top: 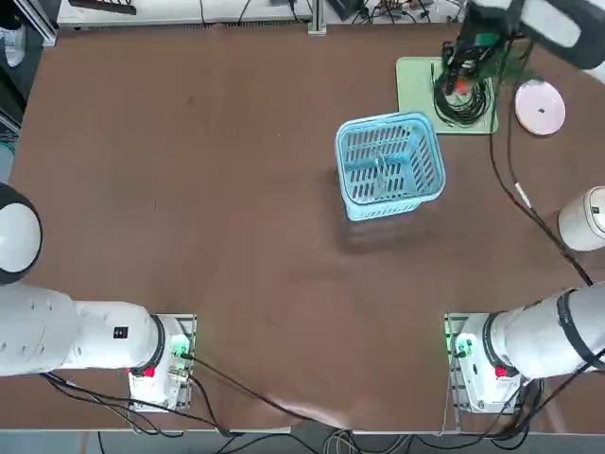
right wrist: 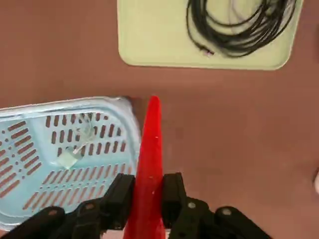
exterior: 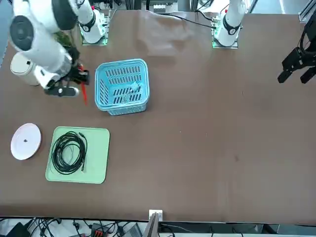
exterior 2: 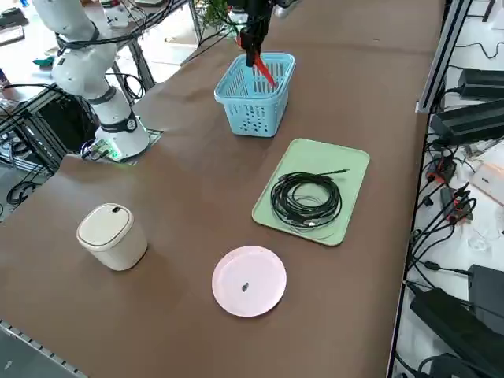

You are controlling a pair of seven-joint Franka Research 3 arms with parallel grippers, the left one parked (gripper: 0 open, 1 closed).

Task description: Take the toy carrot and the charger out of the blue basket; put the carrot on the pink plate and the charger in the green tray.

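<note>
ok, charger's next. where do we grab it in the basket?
Grip the white plug block of the charger, from straight above through the blue basket's open top: slatted walls block the sides, and its thin cable is too loose. The right gripper holds the toy carrot.

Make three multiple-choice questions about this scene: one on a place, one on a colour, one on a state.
1. Where does the black coiled cable lie?
A. on the green tray
B. in the blue basket
C. on the pink plate

2. What colour is the lidded cylinder on the table?
A. blue
B. white
C. black

3. What does the right hand do?
A. hangs open and empty
B. holds the charger
C. holds the toy carrot

Answers: 1 A, the coil rests inside the tray's rim. 2 B, its body and lid are white. 3 C, the wrist view shows the fingers shut on the carrot, while the charger lies in the basket.
</note>
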